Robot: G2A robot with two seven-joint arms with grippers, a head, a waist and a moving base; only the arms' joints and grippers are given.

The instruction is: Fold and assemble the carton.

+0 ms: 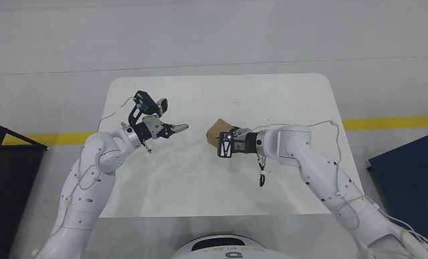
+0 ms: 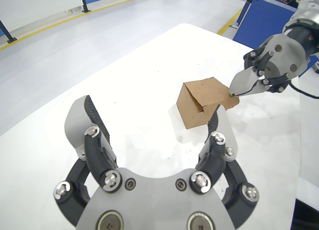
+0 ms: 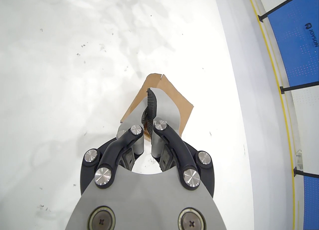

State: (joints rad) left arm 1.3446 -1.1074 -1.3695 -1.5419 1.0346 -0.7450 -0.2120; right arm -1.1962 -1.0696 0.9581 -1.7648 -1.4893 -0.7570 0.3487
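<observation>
A small brown carton [image 1: 215,130] sits near the middle of the white table [image 1: 281,98]. In the left wrist view the carton [image 2: 199,98] is box-shaped, with a slit where the flaps meet on the side facing me. My right gripper [image 1: 219,140] is shut at the carton's right edge, with the fingers [image 2: 240,83] pinched together on the cardboard. In its own view, the right gripper [image 3: 150,96] has its shut fingers against the carton. My left gripper [image 1: 180,128] hovers open a short way from the carton, fingers [image 2: 84,113] spread wide with nothing between them.
The table surface [image 3: 62,66] around the carton is bare apart from small dark specks. A loose cable [image 1: 262,175] dangles from the right arm. Blue partitions [image 2: 264,16] stand on the floor beyond the table's edge.
</observation>
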